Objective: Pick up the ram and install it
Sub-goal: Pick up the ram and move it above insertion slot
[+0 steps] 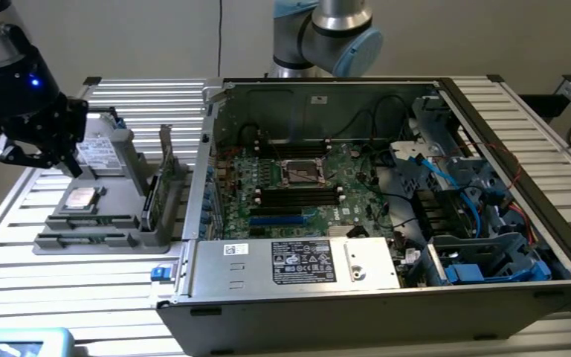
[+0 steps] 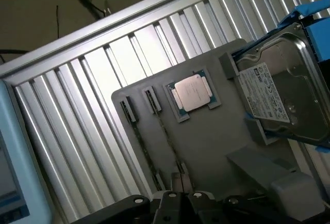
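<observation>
An opened desktop computer case [image 1: 385, 290] lies on its side on a slatted aluminium table [image 1: 523, 119], its motherboard [image 1: 296, 186] facing up. To the exterior view's left of the case sits a grey parts tray [image 1: 97, 245]. The tray holds a silver processor chip [image 1: 80, 197], a hard drive [image 1: 102, 149] propped at its far end, and a green expansion card [image 1: 166, 160] standing upright on the edge nearest the case.

The ram stick [image 1: 89, 221] stands on edge in a long slot of the tray just beside the processor chip, and a second stick [image 1: 82, 239] lies in the parallel slot at the tray's outer edge.

The black gripper [image 1: 65, 165] hangs above the tray's near end, over the slots but apart from both sticks. In the wrist view its fingertips [image 2: 175, 181] are pressed together, and nothing seems to be caught between them, though the angle makes that hard to confirm. From there the ram stick [image 2: 164, 133] is seen edge-on as a thin line
</observation>
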`<state>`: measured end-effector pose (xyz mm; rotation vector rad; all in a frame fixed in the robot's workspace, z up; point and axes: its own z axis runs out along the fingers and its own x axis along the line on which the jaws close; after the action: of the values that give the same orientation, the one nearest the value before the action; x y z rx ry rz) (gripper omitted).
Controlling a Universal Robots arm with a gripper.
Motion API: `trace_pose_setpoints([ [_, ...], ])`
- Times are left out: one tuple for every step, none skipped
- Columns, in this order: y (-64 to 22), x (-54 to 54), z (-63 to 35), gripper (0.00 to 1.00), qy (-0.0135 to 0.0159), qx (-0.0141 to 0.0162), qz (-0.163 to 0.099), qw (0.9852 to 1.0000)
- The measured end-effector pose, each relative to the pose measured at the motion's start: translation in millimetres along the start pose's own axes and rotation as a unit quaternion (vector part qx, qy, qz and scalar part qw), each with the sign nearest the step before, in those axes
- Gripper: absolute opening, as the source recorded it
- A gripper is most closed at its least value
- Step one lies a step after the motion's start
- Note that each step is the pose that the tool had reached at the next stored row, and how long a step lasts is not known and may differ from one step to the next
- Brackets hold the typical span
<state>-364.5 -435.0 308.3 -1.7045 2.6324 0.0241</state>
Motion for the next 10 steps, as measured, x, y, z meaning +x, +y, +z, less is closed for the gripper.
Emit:
trace_pose_setpoints([
  [0.0,0.0,0.0,0.11,0.0001,-0.0001,-0.009,1.0],
  [0.0,0.0,0.0,0.11,0.0002,-0.0002,-0.018,0.9998],
  [0.0,0.0,0.0,0.11,0.0003,-0.0003,-0.027,0.9996],
  [0.0,0.0,0.0,0.11,0.0004,-0.0005,-0.037,0.9993],
  [0.0,0.0,0.0,0.11,0.0005,-0.0006,-0.046,0.999],
  [0.0,0.0,0.0,0.11,0.0006,-0.0007,-0.055,0.9985],
  [0.0,0.0,0.0,0.11,0.0006,-0.0008,-0.063,0.998],
  [0.0,0.0,0.0,0.11,0.0008,-0.001,-0.072,0.9974],
  [0.0,0.0,0.0,0.11,0.0009,-0.0011,-0.082,0.9967],
  [0.0,0.0,0.0,0.11,0.0009,-0.0012,-0.091,0.9959],
])
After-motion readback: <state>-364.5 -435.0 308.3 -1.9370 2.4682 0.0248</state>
